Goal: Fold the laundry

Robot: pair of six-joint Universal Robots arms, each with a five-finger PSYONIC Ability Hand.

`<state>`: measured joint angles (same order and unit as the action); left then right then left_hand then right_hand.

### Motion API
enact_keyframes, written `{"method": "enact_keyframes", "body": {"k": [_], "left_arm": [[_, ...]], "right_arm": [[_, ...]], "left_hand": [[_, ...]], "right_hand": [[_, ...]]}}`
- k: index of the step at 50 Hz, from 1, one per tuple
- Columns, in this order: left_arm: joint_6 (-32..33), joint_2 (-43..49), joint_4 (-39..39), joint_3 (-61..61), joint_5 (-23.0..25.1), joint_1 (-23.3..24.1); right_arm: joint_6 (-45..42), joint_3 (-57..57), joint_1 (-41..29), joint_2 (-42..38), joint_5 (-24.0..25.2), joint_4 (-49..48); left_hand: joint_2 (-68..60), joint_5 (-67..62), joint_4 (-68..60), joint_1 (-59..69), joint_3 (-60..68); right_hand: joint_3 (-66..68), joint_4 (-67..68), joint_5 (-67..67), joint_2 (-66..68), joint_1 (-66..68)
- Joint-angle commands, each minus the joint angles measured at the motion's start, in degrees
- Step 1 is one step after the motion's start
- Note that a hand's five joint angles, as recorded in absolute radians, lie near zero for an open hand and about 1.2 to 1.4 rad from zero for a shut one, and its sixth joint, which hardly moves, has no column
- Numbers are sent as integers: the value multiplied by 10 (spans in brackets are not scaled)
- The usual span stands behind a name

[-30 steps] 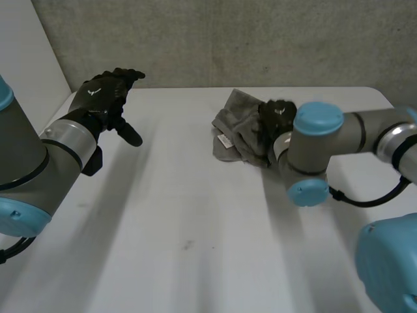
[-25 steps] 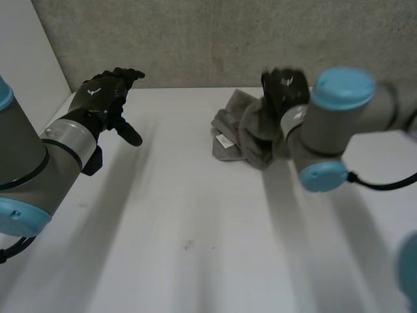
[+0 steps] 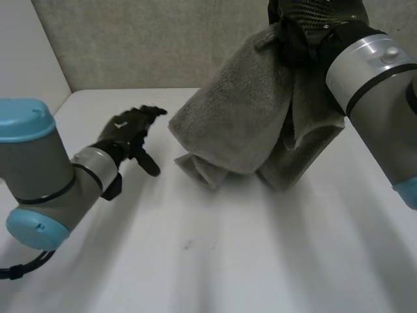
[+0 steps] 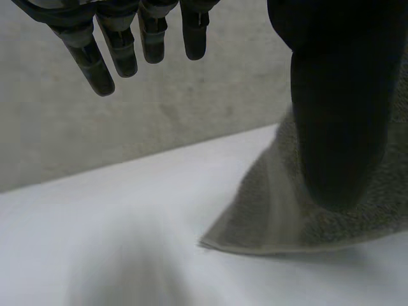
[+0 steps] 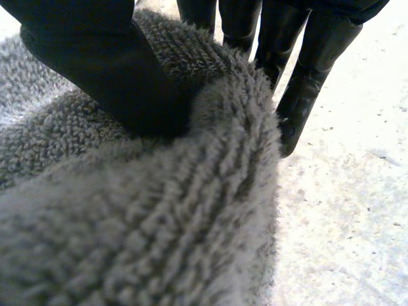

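Right hand (image 5: 108, 70): thumb and fingers clamped on a bunched fold of the grey towel (image 3: 247, 111), holding it high over the far edge of the table (image 3: 215, 274). Whether the lower folds touch the surface cannot be told. Left hand (image 3: 127, 130): fingers spread, relaxed, empty, near the hanging corner. Assessment: cloth soft, limp, light, with a thick pile unlikely to slip. It is best taken at a corner or hem.
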<state>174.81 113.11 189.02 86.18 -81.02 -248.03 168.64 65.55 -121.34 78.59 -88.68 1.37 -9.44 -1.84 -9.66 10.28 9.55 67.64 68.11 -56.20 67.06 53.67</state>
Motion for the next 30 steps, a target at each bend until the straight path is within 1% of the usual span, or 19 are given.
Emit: {"method": "enact_keyframes", "body": {"k": [1, 3, 4, 6, 7, 8, 9, 11, 17, 19, 20, 22, 23, 24, 25, 27, 28, 30], "left_arm": [[-46, 31, 0, 0, 72, 22], [-71, 38, -3, 1, 107, 36], [-71, 38, -3, 1, 107, 36], [-89, 40, -6, 4, 157, 43], [-89, 40, -6, 4, 157, 43], [-96, 41, -8, 9, 175, 43], [-96, 41, -8, 9, 176, 43], [-97, 42, -6, 24, 191, 42], [-106, 48, -7, 26, 189, 42], [-133, 57, -7, 22, 189, 43], [-133, 57, -7, 22, 189, 43], [-176, 69, -6, 15, 189, 50], [-177, 69, -6, 15, 189, 50], [-203, 75, -4, 9, 189, 60], [-203, 75, -4, 9, 189, 60], [-248, 91, -2, -8, 186, 83], [-248, 91, -2, -8, 186, 84], [-275, 108, -1, -20, 169, 103]], "right_arm": [[2, 37, -21, 37, 4, 3], [2, 42, -23, 48, 2, 3], [2, 45, -23, 54, -1, 2], [2, 45, -23, 56, -4, 1], [-1, 45, -21, 57, -4, 1], [-1, 45, -21, 57, -4, 1], [-1, 45, -17, 57, -6, 1], [0, 45, -16, 57, -8, 1], [13, 49, -19, 57, -16, 4], [22, 53, -19, 58, -18, 4], [32, 56, -21, 59, -21, 4], [43, 59, -21, 61, -24, 4], [55, 63, -22, 67, -26, 4], [55, 63, -22, 67, -26, 4], [67, 67, -23, 74, -26, 4], [78, 71, -24, 83, -26, 4], [89, 77, -25, 90, -26, 4], [100, 79, -26, 97, -26, 4]], "left_hand": [[-6, 18, -4, -2, 5], [-6, 18, -4, -2, 5], [-6, 18, -4, -2, 5], [-6, 18, -4, -2, 5], [-6, 18, -4, -2, 5], [-6, 18, -4, -2, 5], [-6, 18, -4, -2, 5], [-6, 18, -4, -2, 5], [-9, 15, -7, 1, 8], [-14, 10, -12, 6, 13], [-14, 10, -12, 6, 13], [-18, 6, -16, 9, 17], [-18, 6, -16, 9, 17], [-20, 4, -17, 11, 18], [-20, 4, -17, 11, 18], [-30, -6, -27, 21, 28], [-30, -6, -27, 21, 28], [-31, -7, -29, 23, 30]], "right_hand": [[124, 119, -138, 129, 263], [124, 119, -138, 129, 263], [124, 119, -138, 129, 263], [124, 119, -138, 129, 263], [124, 119, -138, 129, 263], [124, 119, -138, 129, 263], [124, 119, -138, 129, 263], [124, 119, -138, 129, 263], [124, 119, -138, 129, 263], [124, 119, -138, 129, 263], [124, 119, -138, 129, 263], [124, 119, -138, 129, 263], [124, 119, -138, 129, 263], [124, 119, -138, 129, 263], [124, 119, -138, 129, 263], [124, 119, -138, 129, 263], [124, 119, -138, 129, 263], [124, 119, -138, 129, 263]]}}
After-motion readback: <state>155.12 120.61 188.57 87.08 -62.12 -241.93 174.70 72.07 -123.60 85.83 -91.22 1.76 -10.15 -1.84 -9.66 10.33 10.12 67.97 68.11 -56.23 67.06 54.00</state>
